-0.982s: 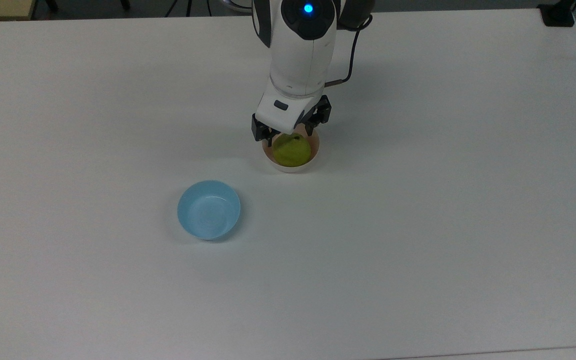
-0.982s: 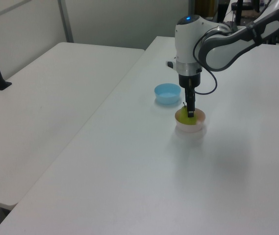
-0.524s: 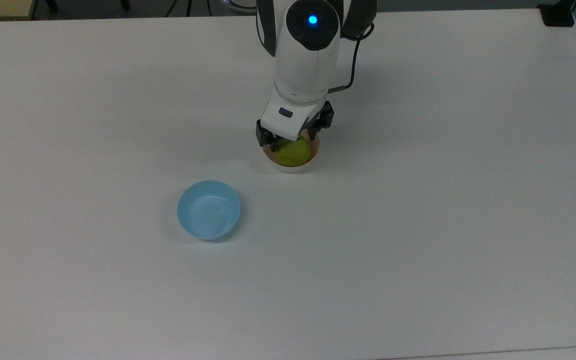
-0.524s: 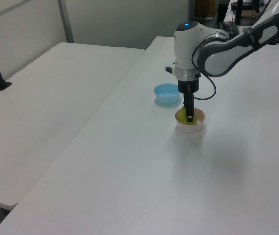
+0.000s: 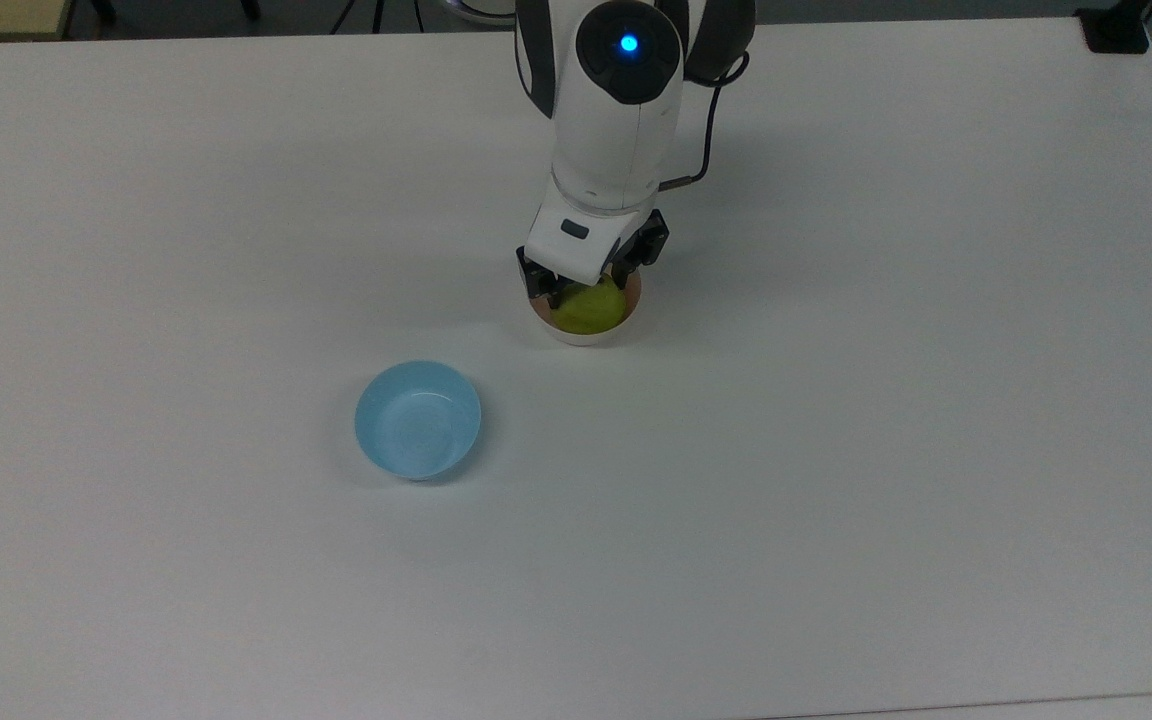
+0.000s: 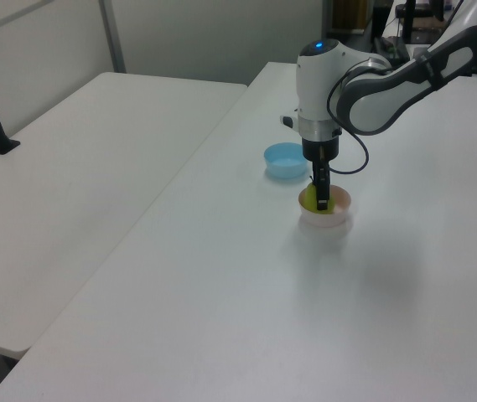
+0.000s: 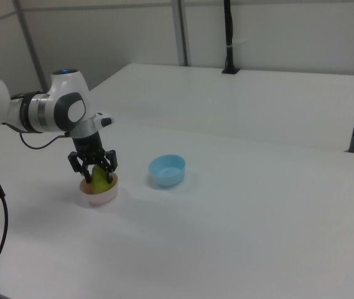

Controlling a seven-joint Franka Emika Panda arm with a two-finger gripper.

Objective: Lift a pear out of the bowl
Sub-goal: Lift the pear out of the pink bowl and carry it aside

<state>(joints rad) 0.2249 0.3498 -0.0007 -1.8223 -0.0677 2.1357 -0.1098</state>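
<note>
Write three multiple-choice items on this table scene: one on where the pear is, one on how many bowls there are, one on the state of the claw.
1. Where is the pear?
A. In the pink bowl
B. In the light blue bowl
C. On the bare table

2. How many bowls stand on the table?
A. One
B. Two
C. Three

3. How is the claw?
A. Raised high above the table
B. Open, lowered astride the pear
C. Resting in the blue bowl

Key:
1 A: the pear sits inside the pink bowl.
2 B: that bowl and the light blue bowl are the two on the table.
3 B: the claw has a finger on each side of the pear.
</note>
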